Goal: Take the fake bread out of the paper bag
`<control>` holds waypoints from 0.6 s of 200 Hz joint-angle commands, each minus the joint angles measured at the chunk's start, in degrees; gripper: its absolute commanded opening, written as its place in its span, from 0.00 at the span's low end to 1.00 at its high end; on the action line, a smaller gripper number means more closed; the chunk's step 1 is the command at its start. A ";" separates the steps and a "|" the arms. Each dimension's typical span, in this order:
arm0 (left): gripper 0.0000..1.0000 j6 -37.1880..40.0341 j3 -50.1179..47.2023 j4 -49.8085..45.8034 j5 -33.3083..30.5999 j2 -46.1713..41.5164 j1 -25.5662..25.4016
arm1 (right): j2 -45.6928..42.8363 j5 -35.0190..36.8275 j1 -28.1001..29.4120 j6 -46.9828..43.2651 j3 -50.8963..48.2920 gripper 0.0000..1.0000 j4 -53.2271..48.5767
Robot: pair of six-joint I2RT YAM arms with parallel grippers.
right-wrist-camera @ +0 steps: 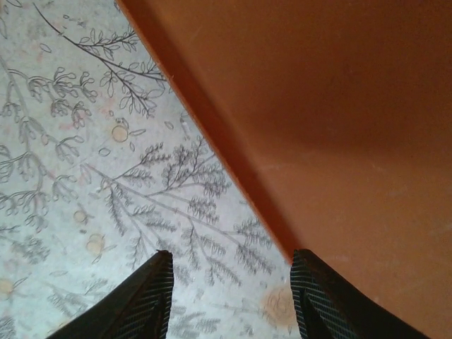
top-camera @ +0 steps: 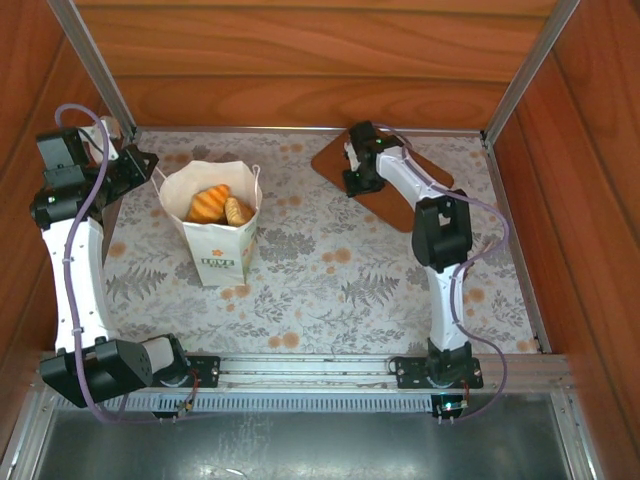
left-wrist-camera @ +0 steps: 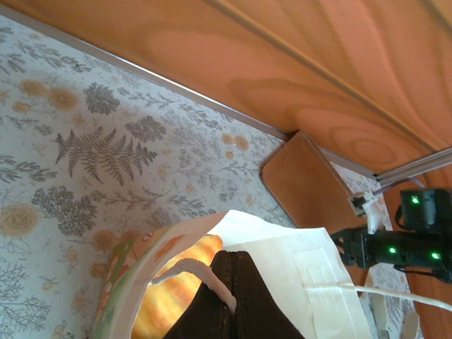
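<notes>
Currently the left gripper (left-wrist-camera: 227,268) pinches the handle of the upright paper bag (top-camera: 222,250), which holds the fake bread (top-camera: 210,204); the right gripper (right-wrist-camera: 232,261) hangs spread and empty over the brown tray's (right-wrist-camera: 339,141) edge.

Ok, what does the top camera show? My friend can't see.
A white printed paper bag stands open on a flowery table, golden-brown toy bread inside. The left fingers pinch its handle; the right fingers hover over a flat brown tray.

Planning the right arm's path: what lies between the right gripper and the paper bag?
Bare flowered tablecloth and nothing else lies between the right gripper and the paper bag, as the top view shows.
</notes>
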 commanded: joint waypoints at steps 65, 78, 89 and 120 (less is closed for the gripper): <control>0.00 1.62 -1.94 0.83 3.30 -3.76 0.59 | 11.20 1.90 -0.64 -9.27 10.38 0.45 -6.25; 0.00 1.60 -2.00 0.83 3.36 -3.85 0.63 | 12.37 2.62 -0.64 -9.76 11.40 0.44 -6.71; 0.00 1.60 -1.92 0.85 3.42 -4.04 0.64 | 13.38 2.88 -0.63 -10.55 12.17 0.43 -7.19; 0.00 1.69 -1.87 0.79 3.47 -4.26 0.62 | 15.06 3.60 -0.61 -13.27 12.62 0.36 -8.59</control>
